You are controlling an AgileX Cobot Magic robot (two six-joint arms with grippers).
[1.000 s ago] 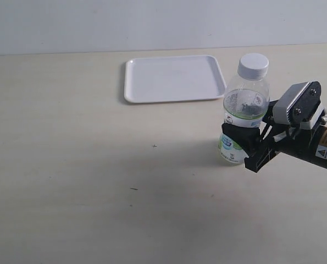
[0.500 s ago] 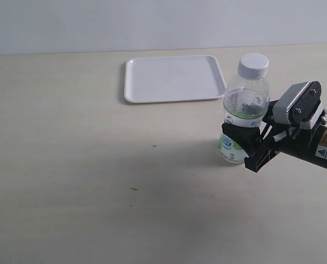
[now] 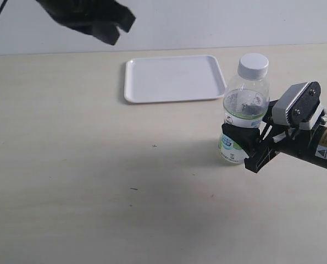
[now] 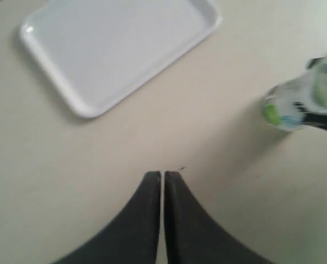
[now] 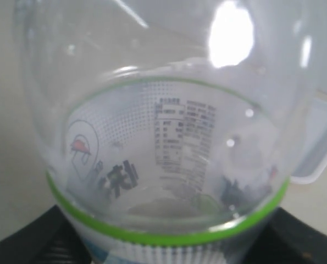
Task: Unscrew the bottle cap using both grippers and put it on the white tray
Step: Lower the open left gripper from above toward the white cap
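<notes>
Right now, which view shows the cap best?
The exterior view: the cap sits whole on the bottle. The left wrist view cuts the bottle's top off; the right wrist view shows only its body, close up.

white tray point(image 3: 171, 77), white cap point(image 3: 253, 65), clear bottle point(image 3: 244, 102) banded green — left gripper point(image 4: 163, 176) black, right gripper point(image 3: 243, 146) black and grey.

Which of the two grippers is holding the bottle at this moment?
The right gripper, the one with the grey-white block, grips the bottle around its lower half. The left gripper is up in the air, shut on nothing.
</notes>
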